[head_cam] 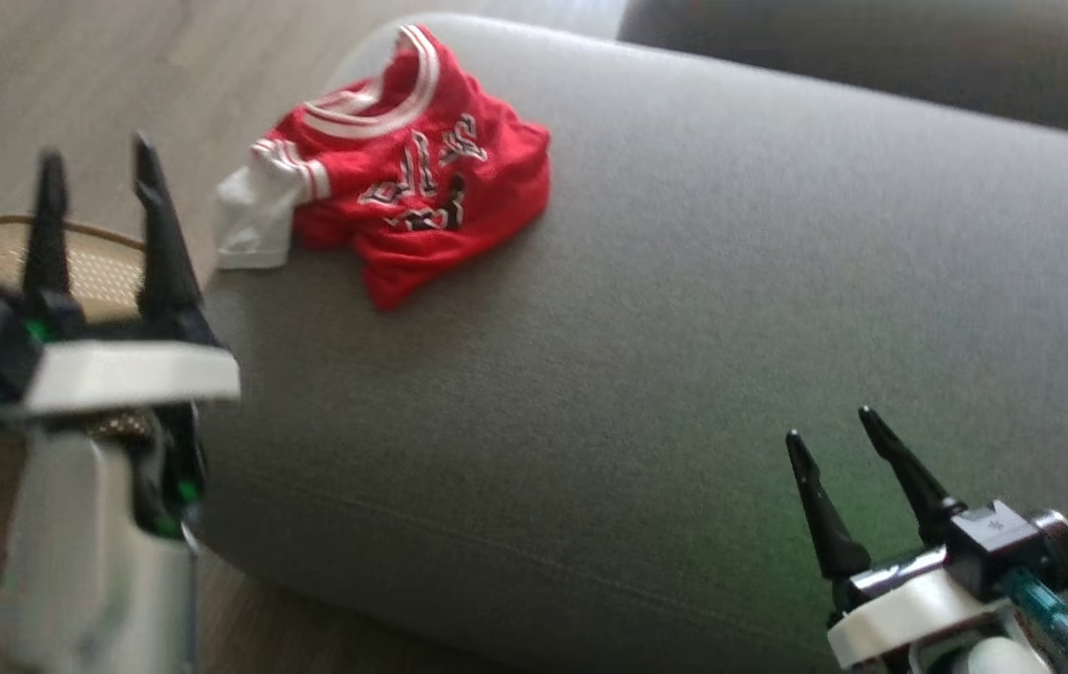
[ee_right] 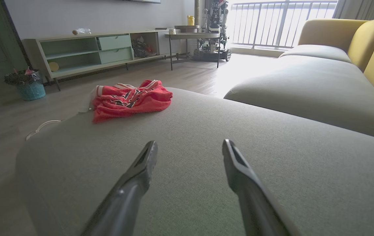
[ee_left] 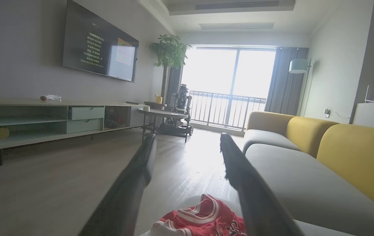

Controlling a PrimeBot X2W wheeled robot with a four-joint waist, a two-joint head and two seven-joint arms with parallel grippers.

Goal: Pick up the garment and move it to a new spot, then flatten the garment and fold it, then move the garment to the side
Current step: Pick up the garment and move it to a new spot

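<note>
Red jersey (head_cam: pixel 412 178), white-trimmed, lies crumpled on far-left corner of grey cushion (head_cam: pixel 683 328), black lettering showing, white part spilling over cushion's left edge. Left gripper (head_cam: pixel 95 148) hovers just off cushion's left edge, above wood floor (head_cam: pixel 122 75), fingers spread wide, nothing between them; jersey near but not touched. Right gripper (head_cam: pixel 828 423) hangs over cushion's near-right part, well apart from jersey, fingers likewise parted wide and empty, tips pointing toward cushion's far side.
</note>
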